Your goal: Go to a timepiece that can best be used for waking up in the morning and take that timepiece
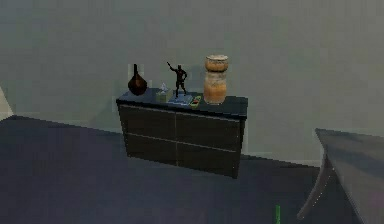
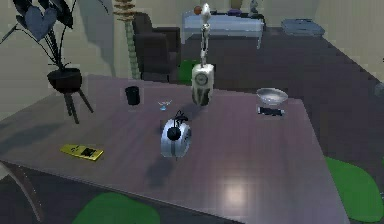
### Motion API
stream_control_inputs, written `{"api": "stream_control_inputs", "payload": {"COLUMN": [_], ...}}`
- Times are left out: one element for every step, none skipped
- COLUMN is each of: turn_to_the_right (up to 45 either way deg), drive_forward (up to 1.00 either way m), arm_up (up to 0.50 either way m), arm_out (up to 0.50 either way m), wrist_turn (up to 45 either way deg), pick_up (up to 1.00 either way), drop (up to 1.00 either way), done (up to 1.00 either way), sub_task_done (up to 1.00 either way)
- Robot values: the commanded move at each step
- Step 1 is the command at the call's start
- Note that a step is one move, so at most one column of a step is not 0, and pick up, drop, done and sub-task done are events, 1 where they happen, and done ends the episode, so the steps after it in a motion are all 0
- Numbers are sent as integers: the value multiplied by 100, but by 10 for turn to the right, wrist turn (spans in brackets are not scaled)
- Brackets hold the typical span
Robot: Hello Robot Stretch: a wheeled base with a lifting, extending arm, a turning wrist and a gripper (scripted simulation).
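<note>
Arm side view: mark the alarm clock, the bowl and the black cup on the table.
alarm clock (image 2: 177, 140), arm side view, on its round face.
bowl (image 2: 271, 100), arm side view, on its front wall.
black cup (image 2: 132, 95), arm side view, on its side wall.

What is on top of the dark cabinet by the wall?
A dark vase, a black figurine, a banded orange jar and small flat things. Anything behind the jar is hidden.

1. The tabletop (image 2: 250, 160) is smooth, purplish-brown and wood-like, with a soft sheen toward its near edge.
2. The round alarm clock (image 2: 177, 138) at its middle has a shiny, silvery, metal-looking case.
3. The bowl (image 2: 271, 97) by the far right edge looks like polished metal.
4. The cup (image 2: 132, 94) near the far edge is matt black.
5. The cabinet (image 1: 180, 135) is dark and dull; the dark vase (image 1: 137, 81) on it gleams.
</note>
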Motion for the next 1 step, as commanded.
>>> {"api": "stream_control_inputs", "payload": {"turn_to_the_right": [0], "drive_forward": [0], "arm_up": [38], "arm_out": [0], "wrist_turn": [0], "pick_up": [0], "drop": [0], "done": [0], "sub_task_done": [0]}}
